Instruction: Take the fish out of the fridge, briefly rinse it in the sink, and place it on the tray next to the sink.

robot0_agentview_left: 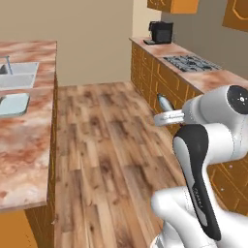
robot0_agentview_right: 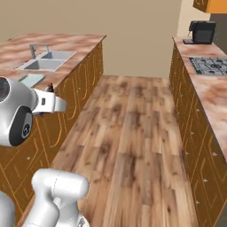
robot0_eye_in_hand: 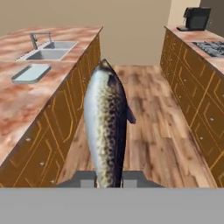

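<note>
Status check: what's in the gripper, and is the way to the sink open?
Gripper shut on fish, held over the aisle floor. Sink and tray ahead on the left counter. Nothing in the way.

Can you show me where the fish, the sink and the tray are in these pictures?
fish (robot0_eye_in_hand: 105,127): hand view, middle of its speckled body.
sink (robot0_eye_in_hand: 47,54): hand view, floor of the nearer basin.
tray (robot0_eye_in_hand: 31,73): hand view, its flat bottom, on the counter just before the sink.
</note>
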